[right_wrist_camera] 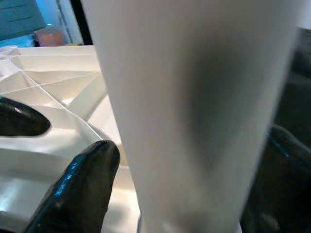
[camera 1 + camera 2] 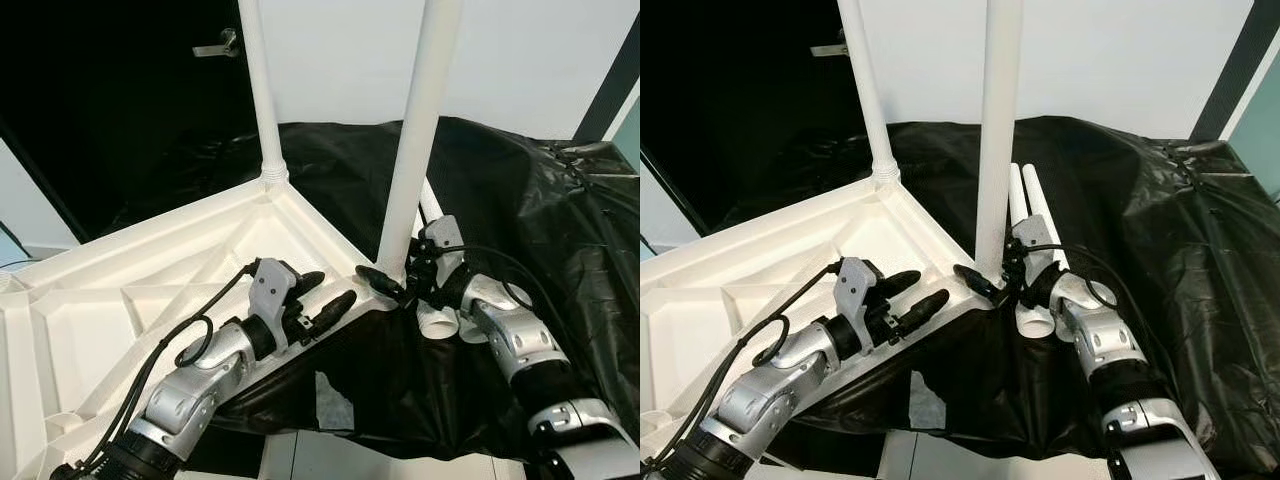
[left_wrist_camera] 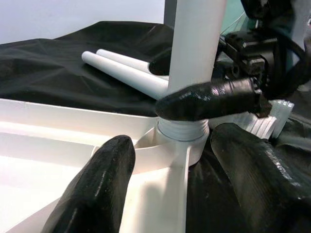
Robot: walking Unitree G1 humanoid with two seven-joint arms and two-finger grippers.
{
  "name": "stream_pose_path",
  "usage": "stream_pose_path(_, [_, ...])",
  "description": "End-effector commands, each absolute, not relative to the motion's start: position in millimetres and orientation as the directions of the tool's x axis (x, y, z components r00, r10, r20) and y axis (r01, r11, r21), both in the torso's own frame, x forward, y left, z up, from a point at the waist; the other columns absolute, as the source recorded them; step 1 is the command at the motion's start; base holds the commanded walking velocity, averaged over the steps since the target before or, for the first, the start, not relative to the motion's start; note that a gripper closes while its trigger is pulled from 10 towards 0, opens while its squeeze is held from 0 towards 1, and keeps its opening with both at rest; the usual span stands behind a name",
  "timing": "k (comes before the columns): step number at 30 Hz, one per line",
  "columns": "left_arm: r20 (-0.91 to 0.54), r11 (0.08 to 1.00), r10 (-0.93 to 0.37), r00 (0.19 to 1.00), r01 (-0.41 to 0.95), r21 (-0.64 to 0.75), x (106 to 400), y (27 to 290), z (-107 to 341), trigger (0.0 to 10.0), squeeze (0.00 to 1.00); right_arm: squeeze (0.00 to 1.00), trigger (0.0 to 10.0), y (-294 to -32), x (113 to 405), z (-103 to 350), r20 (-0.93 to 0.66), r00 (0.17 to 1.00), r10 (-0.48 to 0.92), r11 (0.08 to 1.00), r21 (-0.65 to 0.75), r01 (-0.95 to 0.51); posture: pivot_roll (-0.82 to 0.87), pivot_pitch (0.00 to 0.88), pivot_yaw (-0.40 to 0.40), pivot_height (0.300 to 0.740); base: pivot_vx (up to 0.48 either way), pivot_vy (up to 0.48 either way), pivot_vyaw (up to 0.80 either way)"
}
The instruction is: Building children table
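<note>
The white tabletop [image 2: 150, 290] lies upside down on a surface draped in black sheeting [image 2: 520, 200], ribbed underside up. At its far corner one leg [image 2: 262, 90] already stands upright in its socket. Our left gripper [image 2: 325, 297] hovers over the tabletop's near edge, fingers spread and holding nothing, aimed toward the near corner. There a second leg [image 2: 415, 130] stands in its threaded socket, and our right gripper [image 2: 392, 287] is clamped around its base (thread still shows above the collar in the left wrist view, so we judge it not fully seated). Just beyond, two spare legs [image 2: 1030, 200] lie side by side on the sheeting. Roughly halfway: two legs up, two to fit.
</note>
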State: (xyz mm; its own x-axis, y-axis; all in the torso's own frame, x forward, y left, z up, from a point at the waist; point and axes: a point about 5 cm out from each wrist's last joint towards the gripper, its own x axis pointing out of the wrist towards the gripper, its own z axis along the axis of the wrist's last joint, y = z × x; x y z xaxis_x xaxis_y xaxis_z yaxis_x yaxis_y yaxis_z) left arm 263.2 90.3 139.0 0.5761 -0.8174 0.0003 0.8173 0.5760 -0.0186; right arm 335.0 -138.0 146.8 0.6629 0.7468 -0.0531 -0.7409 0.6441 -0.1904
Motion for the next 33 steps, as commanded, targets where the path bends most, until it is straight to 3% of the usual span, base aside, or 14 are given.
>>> stream_pose_path(1, [0.004, 0.239, -0.971, 0.239, 0.971, 0.007, 245, 82, 140, 10.0, 0.00, 0.00, 9.4, -138, 335, 146, -0.075, 0.645, 0.760, 0.621, -0.207, -0.756, 0.04, 0.000, 0.026, 0.740, 0.000, 0.000, 0.00])
stream_pose_path(2, [0.004, 0.239, -0.971, 0.239, 0.971, 0.010, 246, 81, 140, 10.0, 0.00, 0.00, 0.0, -139, 336, 147, -0.080, 0.637, 0.766, 0.612, -0.212, -0.762, 0.04, 0.000, 0.023, 0.740, 0.000, 0.000, 0.00])
stream_pose_path(13, [0.001, 0.240, -0.971, 0.240, 0.970, 0.033, 248, 78, 140, 10.0, 0.00, 0.00, 0.0, -149, 340, 140, -0.098, 0.660, 0.745, 0.631, -0.216, -0.745, 0.04, 0.000, 0.015, 0.740, 0.000, 0.000, 0.00])
stream_pose_path(14, [-0.001, 0.238, -0.971, 0.239, 0.970, 0.037, 248, 77, 140, 10.0, 0.00, 0.00, 4.5, -148, 339, 137, -0.091, 0.677, 0.730, 0.654, -0.195, -0.731, 0.05, 0.000, 0.013, 0.740, 0.000, 0.000, 0.00])
stream_pose_path(17, [-0.002, 0.237, -0.971, 0.238, 0.971, 0.040, 248, 77, 140, 10.0, 0.00, 0.00, 4.5, -147, 339, 136, -0.086, 0.689, 0.719, 0.669, -0.179, -0.721, 0.05, 0.000, 0.013, 0.740, 0.000, 0.000, 0.00])
stream_pose_path(18, [-0.002, 0.238, -0.971, 0.238, 0.970, 0.044, 248, 77, 140, 10.0, 0.00, 0.00, 10.0, -146, 337, 133, -0.080, 0.707, 0.702, 0.687, -0.184, -0.703, 0.05, 0.000, 0.007, 0.740, 0.000, 0.000, 0.00])
stream_pose_path(19, [-0.002, 0.238, -0.971, 0.238, 0.970, 0.044, 248, 77, 140, 10.0, 0.00, 0.00, 10.0, -146, 337, 133, -0.080, 0.707, 0.702, 0.687, -0.184, -0.703, 0.05, 0.000, 0.007, 0.740, 0.000, 0.000, 0.00])
stream_pose_path(23, [0.001, 0.257, -0.966, 0.258, 0.965, 0.056, 249, 79, 140, 10.0, 0.00, 0.00, 10.0, -139, 331, 118, -0.064, 0.851, 0.521, 0.832, -0.185, -0.523, 0.06, 0.000, 0.004, 0.740, 0.000, 0.000, 0.00])
stream_pose_path(25, [0.001, 0.257, -0.966, 0.258, 0.965, 0.056, 249, 79, 140, 10.0, 0.00, 0.00, 10.0, -139, 331, 118, -0.064, 0.851, 0.521, 0.832, -0.185, -0.523, 0.06, 0.000, 0.004, 0.740, 0.000, 0.000, 0.00])
stream_pose_path(30, [0.005, 0.265, -0.964, 0.265, 0.962, 0.061, 249, 81, 141, 10.0, 0.00, 0.00, 10.0, -132, 325, 109, -0.050, 0.948, 0.314, 0.945, -0.086, -0.317, 0.06, 0.000, 0.003, 0.740, 0.000, 0.000, 0.00])
stream_pose_path(33, [0.006, 0.266, -0.964, 0.266, 0.962, 0.062, 249, 81, 141, 10.0, 0.00, 0.00, 10.0, -128, 322, 108, -0.046, 0.960, 0.277, 0.956, -0.086, -0.280, 0.05, 0.000, 0.005, 0.740, 0.000, 0.000, 0.00])
